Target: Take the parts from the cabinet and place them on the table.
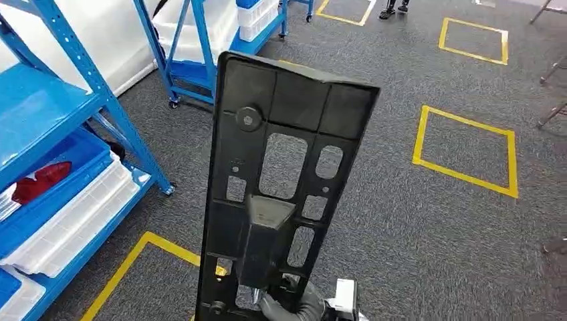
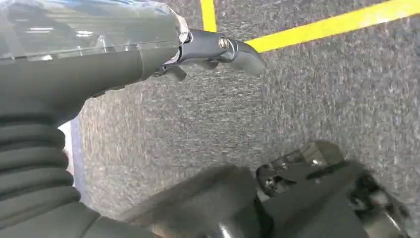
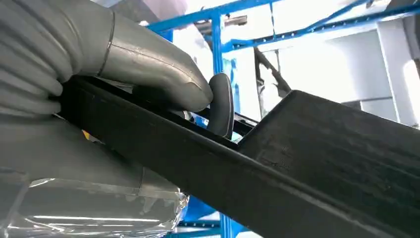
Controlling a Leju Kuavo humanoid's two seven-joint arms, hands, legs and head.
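A long black plastic panel (image 1: 281, 187) with several cut-outs stands upright in the middle of the head view. My right hand (image 1: 294, 306) grips it at its bottom end. In the right wrist view the panel (image 3: 307, 163) runs across the picture, with my grey thumb (image 3: 153, 64) pressed on its edge and a dark finger (image 3: 221, 104) hooked over it. My left hand (image 2: 218, 47) hangs over the grey carpet with its fingers apart and nothing in it.
A blue shelf rack (image 1: 80, 120) stands at the left with white trays (image 1: 73, 221) and a red part (image 1: 40, 182) in a blue bin. A second blue rack (image 1: 200, 47) is behind. Yellow tape squares (image 1: 468, 150) mark the carpet. A person's feet (image 1: 394, 9) are at the far end.
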